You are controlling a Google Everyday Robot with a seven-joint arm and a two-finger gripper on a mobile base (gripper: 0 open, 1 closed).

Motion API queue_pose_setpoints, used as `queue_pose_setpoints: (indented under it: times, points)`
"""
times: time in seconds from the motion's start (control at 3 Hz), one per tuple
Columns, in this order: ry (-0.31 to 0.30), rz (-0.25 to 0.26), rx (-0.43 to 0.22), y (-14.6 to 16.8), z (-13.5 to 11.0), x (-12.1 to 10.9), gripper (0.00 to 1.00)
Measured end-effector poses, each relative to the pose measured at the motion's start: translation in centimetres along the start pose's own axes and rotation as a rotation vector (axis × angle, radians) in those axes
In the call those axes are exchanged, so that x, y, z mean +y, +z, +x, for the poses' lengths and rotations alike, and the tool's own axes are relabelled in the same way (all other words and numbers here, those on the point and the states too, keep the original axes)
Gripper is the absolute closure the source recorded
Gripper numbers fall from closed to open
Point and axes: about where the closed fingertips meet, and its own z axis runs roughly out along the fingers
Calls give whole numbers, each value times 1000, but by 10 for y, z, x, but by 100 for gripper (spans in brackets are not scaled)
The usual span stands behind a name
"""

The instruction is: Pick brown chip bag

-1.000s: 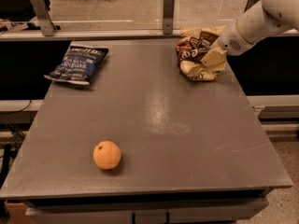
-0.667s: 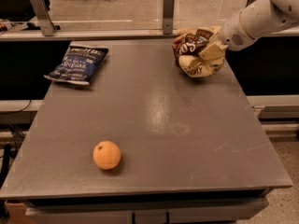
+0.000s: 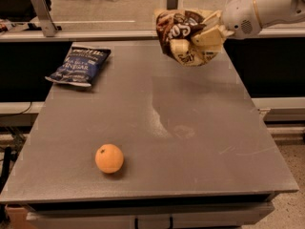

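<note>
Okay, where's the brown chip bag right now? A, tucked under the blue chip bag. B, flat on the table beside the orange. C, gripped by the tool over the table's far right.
C: the tool is clamped on the brown chip bag above the far right of the table.

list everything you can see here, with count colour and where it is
brown chip bag: one, dark brown and cream-tan, held over the table's far right part
blue chip bag: one, dark blue, lying flat at the far left of the table
orange: one, orange, near left of the table
table: one, grey, fills most of the view
gripper: one, tan fingers, shut on the brown chip bag at upper right
arm: one, white, reaching in from the upper right edge
</note>
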Motion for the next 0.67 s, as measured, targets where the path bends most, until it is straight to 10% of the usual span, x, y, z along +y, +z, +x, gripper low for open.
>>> queue_pose_setpoints:
  times: [0.67]
  points:
    - [-33, -102, -171, -1, -49, 26, 100]
